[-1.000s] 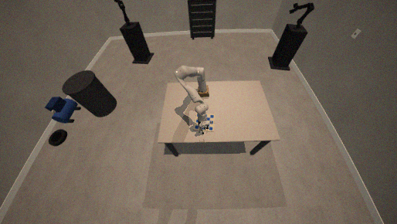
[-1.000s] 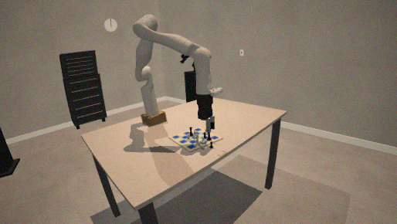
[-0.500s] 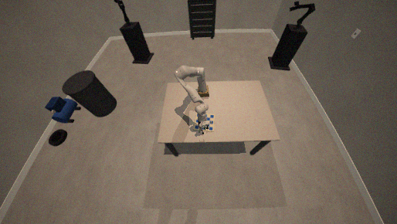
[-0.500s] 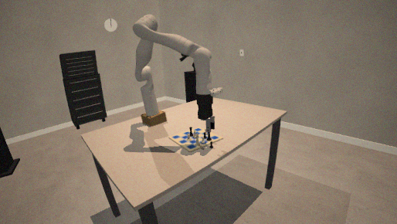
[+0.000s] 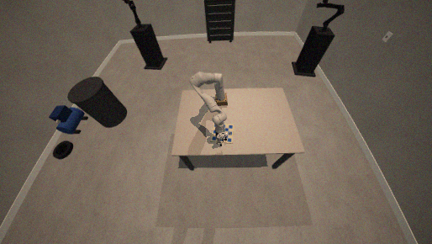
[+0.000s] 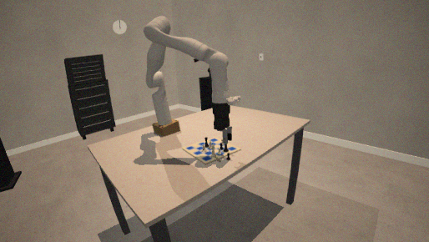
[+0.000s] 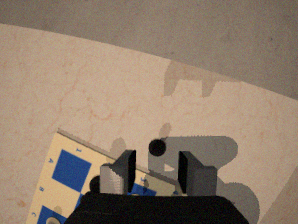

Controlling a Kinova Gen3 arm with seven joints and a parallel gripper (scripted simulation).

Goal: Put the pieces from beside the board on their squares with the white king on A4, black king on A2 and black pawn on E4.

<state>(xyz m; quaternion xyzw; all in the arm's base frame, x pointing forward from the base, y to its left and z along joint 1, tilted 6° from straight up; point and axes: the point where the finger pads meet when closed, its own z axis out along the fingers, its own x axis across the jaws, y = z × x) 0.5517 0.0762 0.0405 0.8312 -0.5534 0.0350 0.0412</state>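
Observation:
The small blue-and-cream chessboard [image 6: 210, 151] lies on the table near its front edge and also shows in the wrist view [image 7: 69, 179]. My gripper [image 7: 157, 165] hangs fingers down over the board's outer edge, open, with nothing between its fingers. A small black piece with a round top [image 7: 157, 147] stands on the table just off the board's edge, below and slightly ahead of the gap between the fingers. In the exterior view the gripper [image 6: 227, 135] is right above a black piece [image 6: 225, 147]. Several other pieces stand on the board.
The arm's base block [image 6: 165, 128] is at the table's back. The table edge [image 7: 200, 70] runs close beyond the board. A dark cabinet [image 6: 89, 95] and black stands are on the floor, far off.

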